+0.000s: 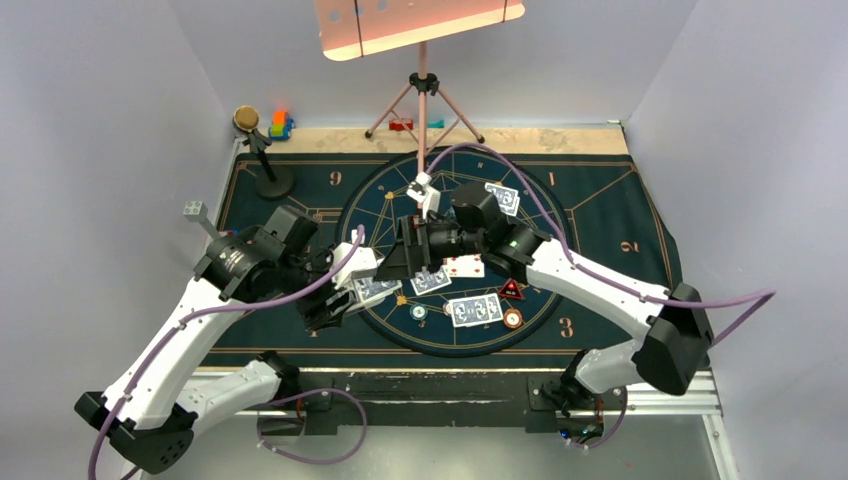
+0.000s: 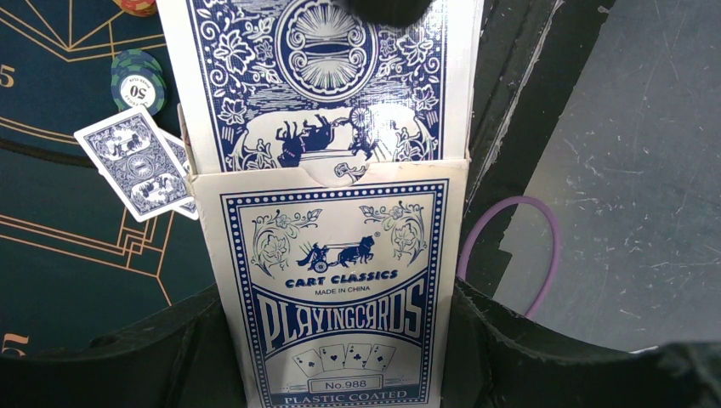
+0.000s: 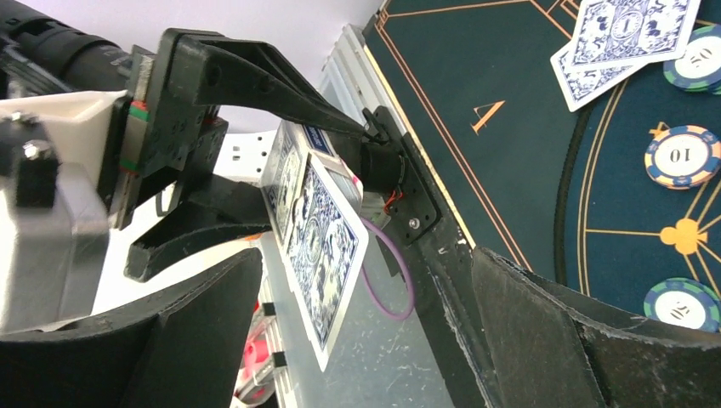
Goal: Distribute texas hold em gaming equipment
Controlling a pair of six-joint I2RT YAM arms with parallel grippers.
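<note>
Gripping card box (image 2: 336, 289) with left tool (image 2: 340, 357), deck (image 2: 323, 85) poking out of open top. Right tool (image 3: 366, 255) spread wide, empty, close to deck. Loose cards (image 1: 475, 310), chips (image 1: 512, 319) on mat (image 1: 600, 200).

Robot lab test cell. Plain white walls (image 1: 110, 130) closing in bench (image 1: 560, 140) at 9, 12 and 3 o'clock. Left arm (image 1: 170, 345) and right arm (image 1: 590, 285) sitting bolted to aluminium rail (image 1: 670, 403) at 6 o'clock, purple cables (image 1: 735, 300) trailing loose. Pink tripod (image 1: 423, 100) standing at 12 o'clock under pink panel (image 1: 420, 20). Dark printed game mat (image 1: 620, 200) covering bench, playing cards (image 1: 475, 310) lying scattered on it.
</note>
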